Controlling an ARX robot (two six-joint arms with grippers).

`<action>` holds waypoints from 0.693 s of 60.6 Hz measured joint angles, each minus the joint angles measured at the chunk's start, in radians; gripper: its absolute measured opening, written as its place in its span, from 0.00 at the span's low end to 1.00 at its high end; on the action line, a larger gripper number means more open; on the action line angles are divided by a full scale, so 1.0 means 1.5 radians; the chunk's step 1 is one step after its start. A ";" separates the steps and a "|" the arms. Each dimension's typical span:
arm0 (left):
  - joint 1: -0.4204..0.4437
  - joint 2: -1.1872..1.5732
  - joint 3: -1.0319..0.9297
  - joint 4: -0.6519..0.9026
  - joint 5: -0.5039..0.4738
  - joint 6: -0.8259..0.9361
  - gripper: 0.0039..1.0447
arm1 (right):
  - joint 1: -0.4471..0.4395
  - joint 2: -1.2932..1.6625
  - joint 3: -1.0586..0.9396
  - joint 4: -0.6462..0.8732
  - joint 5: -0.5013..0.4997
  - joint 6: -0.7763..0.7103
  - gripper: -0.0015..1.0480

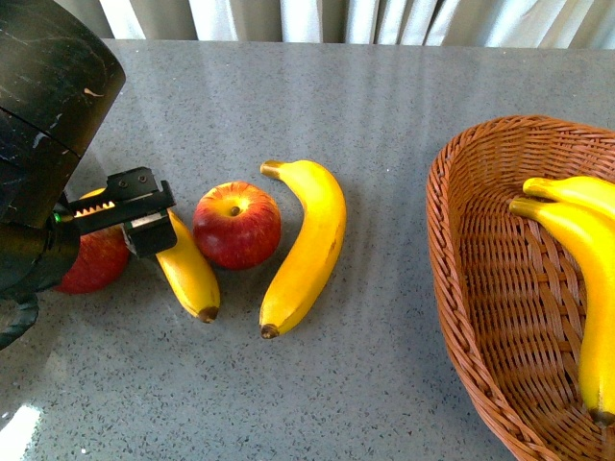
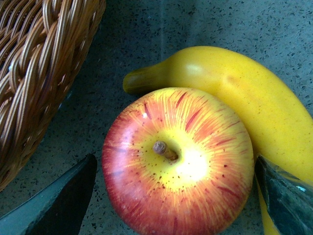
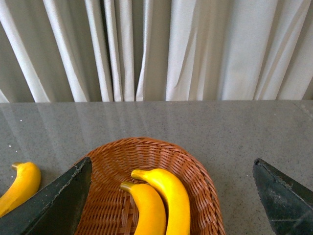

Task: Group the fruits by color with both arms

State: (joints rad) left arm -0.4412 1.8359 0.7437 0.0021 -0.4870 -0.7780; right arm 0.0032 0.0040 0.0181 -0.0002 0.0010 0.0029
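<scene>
Grey speckled tabletop [image 1: 384, 115] carries all the fruit you are sorting. Your left arm [image 1: 43, 144] fills the nine o'clock side of the front view. Its left gripper [image 2: 175, 164] hangs over a red apple [image 2: 178, 161] with the jaws spread wide, one on each side of the fruit and neither clamped on it, so it holds nothing. That apple lies right against a short banana [image 2: 234, 98], and the wall of a wicker basket [image 2: 39, 73] stands near it. From the front, the arm hides most of this apple. At three o'clock from the short banana sits a second apple [image 1: 237, 226], stem up, and at three o'clock from that, just beside it, lies a long banana [image 1: 306, 245] with its brown tip pointing toward six o'clock. Well apart, at the three o'clock edge of the table, you have a brown woven basket [image 1: 471, 288] with a pair of bananas [image 1: 586, 250] lying inside. Your right gripper [image 3: 171, 164] hangs above that basket with its jaws wide apart and empty. White curtains [image 3: 195, 49] hang beyond the table's twelve o'clock edge.
</scene>
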 joint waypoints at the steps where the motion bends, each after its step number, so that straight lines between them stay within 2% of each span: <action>1: 0.000 0.000 0.001 0.000 0.000 0.000 0.91 | 0.000 0.000 0.000 0.000 0.000 0.000 0.91; 35: 0.003 0.013 0.017 0.003 -0.007 0.010 0.91 | 0.000 0.000 0.000 0.000 0.000 0.000 0.91; 42: 0.002 0.013 0.018 0.000 -0.005 0.011 0.77 | 0.000 0.000 0.000 0.000 0.000 0.000 0.91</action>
State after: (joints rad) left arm -0.4377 1.8553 0.7712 0.0017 -0.4942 -0.7616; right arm 0.0032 0.0040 0.0181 -0.0002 0.0010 0.0029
